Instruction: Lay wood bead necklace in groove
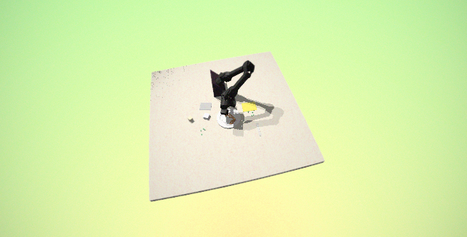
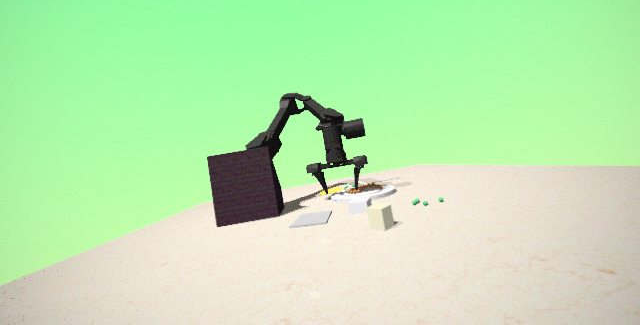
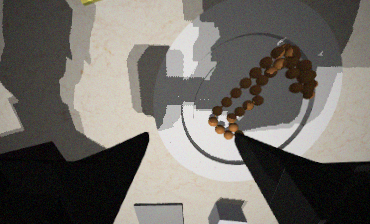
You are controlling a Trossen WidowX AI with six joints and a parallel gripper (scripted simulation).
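1. Gripper (image 1: 224,112) (image 2: 342,191) (image 3: 192,136) hovering, jaws standing wide, released.
2. Wood bead necklace (image 1: 232,119) (image 2: 367,188) (image 3: 256,90) lying bunched on round bead board (image 1: 220,123) (image 2: 390,193) (image 3: 206,167), mostly out of groove.
3. White block (image 1: 206,117) (image 2: 358,206) (image 3: 229,210) & gray plate (image 1: 205,106) (image 2: 311,219) (image 3: 159,213) sitting near bd.

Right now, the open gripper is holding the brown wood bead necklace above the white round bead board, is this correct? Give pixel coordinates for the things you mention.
Not held: in the wrist view, the brown wood bead necklace (image 1: 232,119) (image 3: 256,90) lies on the white round bead board (image 1: 220,123) (image 2: 390,194) (image 3: 211,167). The gripper (image 2: 342,191) (image 3: 192,136) is open.
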